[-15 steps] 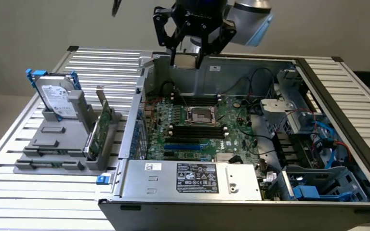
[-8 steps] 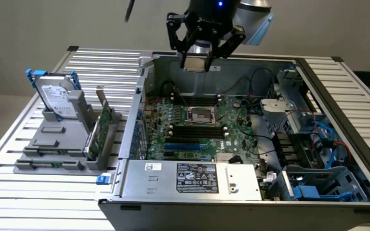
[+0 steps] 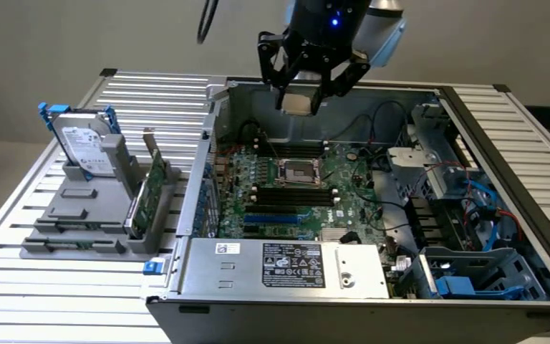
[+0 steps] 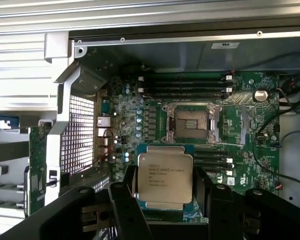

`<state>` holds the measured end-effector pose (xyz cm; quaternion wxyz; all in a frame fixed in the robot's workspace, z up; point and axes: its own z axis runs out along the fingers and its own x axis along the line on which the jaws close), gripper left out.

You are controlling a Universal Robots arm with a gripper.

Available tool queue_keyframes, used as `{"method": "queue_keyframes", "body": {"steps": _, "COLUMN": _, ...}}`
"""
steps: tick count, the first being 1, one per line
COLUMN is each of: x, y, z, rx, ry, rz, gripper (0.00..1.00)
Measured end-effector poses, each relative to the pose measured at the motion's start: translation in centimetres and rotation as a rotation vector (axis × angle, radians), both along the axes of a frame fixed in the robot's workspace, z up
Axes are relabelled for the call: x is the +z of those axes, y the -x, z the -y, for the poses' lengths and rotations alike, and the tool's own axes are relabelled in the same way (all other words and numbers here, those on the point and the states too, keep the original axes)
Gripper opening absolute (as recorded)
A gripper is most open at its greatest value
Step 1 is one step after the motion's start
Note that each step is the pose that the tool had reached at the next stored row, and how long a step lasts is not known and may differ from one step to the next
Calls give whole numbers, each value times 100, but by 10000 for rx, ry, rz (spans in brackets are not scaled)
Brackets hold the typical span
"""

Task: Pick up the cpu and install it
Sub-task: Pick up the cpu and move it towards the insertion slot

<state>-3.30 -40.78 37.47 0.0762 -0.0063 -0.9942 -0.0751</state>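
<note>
Clearly, the end effector (image 3: 304,97) was clamped on the cpu (image 3: 298,101), one finger on each of two opposite edges, holding it in the air above the open computer case (image 3: 285,276). In the wrist view the cpu (image 4: 165,177) sat flat with its silver printed top facing the camera. The socket (image 3: 297,172) on the green motherboard (image 3: 346,186) lay below with its dark centre exposed, not touching the chip. A hard drive (image 3: 84,147) stood on the table (image 3: 26,287), at the exterior view's left of the case.
</note>
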Motion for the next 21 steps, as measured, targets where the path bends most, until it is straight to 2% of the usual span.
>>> {"method": "queue_keyframes", "body": {"steps": 2, "x": -38, "y": -10, "z": -47, "rx": -4, "ry": -3, "rz": 2, "gripper": 55}}
{"method": "queue_keyframes", "body": {"steps": 6, "x": -110, "y": -28, "z": -199, "rx": -2, "ry": -1, "rz": 1, "gripper": 55}}
{"method": "queue_keyframes", "body": {"steps": 8, "x": -142, "y": -49, "z": -245, "rx": 0, "ry": -2, "rz": 0, "gripper": 55}}
{"method": "queue_keyframes", "body": {"steps": 13, "x": -188, "y": -122, "z": -291, "rx": -16, "ry": -2, "rz": 1, "gripper": 55}}
{"method": "queue_keyframes", "body": {"steps": 17, "x": -218, "y": -189, "z": -298, "rx": -87, "ry": -6, "rz": 1, "gripper": 55}}
{"method": "queue_keyframes", "body": {"steps": 21, "x": -255, "y": -223, "z": -298, "rx": -325, "ry": -41, "rz": 1, "gripper": 55}}
